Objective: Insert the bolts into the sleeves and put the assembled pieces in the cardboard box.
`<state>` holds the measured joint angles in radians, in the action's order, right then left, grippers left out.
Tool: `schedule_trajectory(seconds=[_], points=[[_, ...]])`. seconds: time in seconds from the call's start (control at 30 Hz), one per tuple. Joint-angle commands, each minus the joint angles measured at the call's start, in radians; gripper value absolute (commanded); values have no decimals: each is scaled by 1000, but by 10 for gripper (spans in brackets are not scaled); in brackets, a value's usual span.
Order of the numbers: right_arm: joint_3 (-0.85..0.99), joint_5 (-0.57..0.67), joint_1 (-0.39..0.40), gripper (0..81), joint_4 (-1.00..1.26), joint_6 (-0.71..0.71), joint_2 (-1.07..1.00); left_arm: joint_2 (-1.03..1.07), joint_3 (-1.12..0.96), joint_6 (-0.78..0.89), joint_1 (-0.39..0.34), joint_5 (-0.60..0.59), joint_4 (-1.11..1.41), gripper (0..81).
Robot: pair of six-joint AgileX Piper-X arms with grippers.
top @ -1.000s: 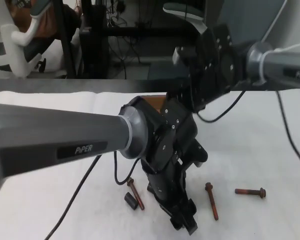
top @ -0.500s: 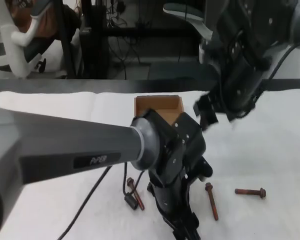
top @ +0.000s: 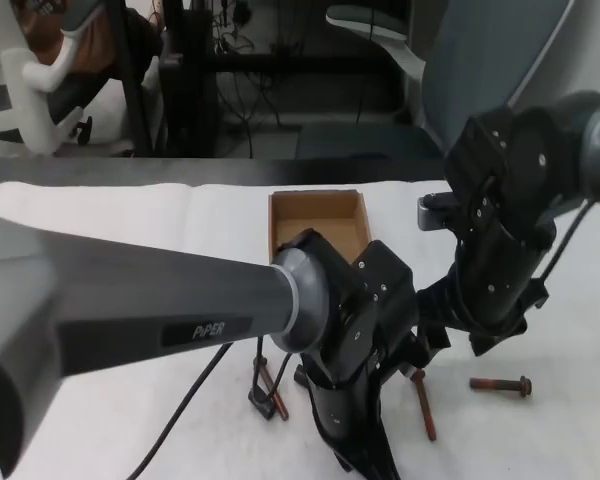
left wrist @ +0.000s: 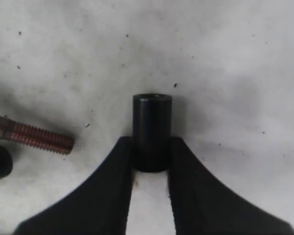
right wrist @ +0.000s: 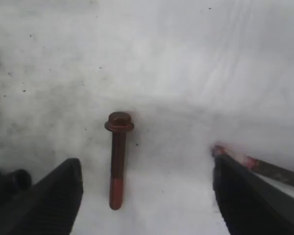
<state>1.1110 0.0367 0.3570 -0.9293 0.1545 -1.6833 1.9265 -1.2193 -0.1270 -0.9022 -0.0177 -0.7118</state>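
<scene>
— Now, the left hand [left wrist: 151, 157]: state?
— Closed on a black sleeve [left wrist: 152, 128]. One end is pinched between both fingertips [left wrist: 118, 164]; the other end juts past them over the white surface [left wrist: 225, 58]. A threaded bolt end [left wrist: 41, 138] is seen near the sleeve, apart from it.
— And the right hand [right wrist: 146, 169]?
— Spread wide, nothing gripped. A rusty bolt [right wrist: 118, 159] is seen lying on the cloth between its fingers [right wrist: 56, 198], touched by neither. A second bolt [right wrist: 264, 169] is noted just beside one fingertip; contact cannot be told.
— From the high view?
— The cardboard box [top: 318, 215] is set open-topped at the far middle of the surface. Both arms are lowered on the near side of it. A lone bolt [top: 500, 383] is seen lying to the right, apart from both arms
</scene>
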Motion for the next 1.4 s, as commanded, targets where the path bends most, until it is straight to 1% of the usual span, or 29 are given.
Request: schedule_trajectory(seconds=[0.0,0.13,0.23,0.4,0.53,0.67,0.87,0.97,1.0,1.07,1.1,1.3,1.37], points=[[-56,-16,12,700,56,2,-24,8,3,1,-2,63,-36,18],[-77,-16,12,700,86,2,-24,-41,20,1,3,60,-81,18],[-79,-37,12,700,102,2,-24,-123,77,1,9,38,-45,18],[-79,-47,12,700,116,0,-24,-326,202,1,15,-61,188,18],[-79,-47,12,700,116,3,-24,-451,246,40,20,-104,297,18],[-79,-47,21,700,113,11,-24,-561,299,36,14,-143,417,18],[-87,-37,79,700,127,36,-24,-750,482,55,8,-142,735,18],[-96,-19,116,700,171,48,-24,-831,578,85,8,-142,802,18],[-95,-25,127,665,182,51,-31,-857,606,98,8,-142,807,18],[-95,-25,134,570,202,68,-43,-901,653,108,8,-142,807,18],[-95,-25,133,538,214,70,-56,-925,677,121,5,-142,807,18],[-95,-37,126,535,222,70,-127,-1055,747,127,5,-142,807,18],[-95,-37,126,529,222,72,-147,-1081,747,127,5,-121,807,18]])
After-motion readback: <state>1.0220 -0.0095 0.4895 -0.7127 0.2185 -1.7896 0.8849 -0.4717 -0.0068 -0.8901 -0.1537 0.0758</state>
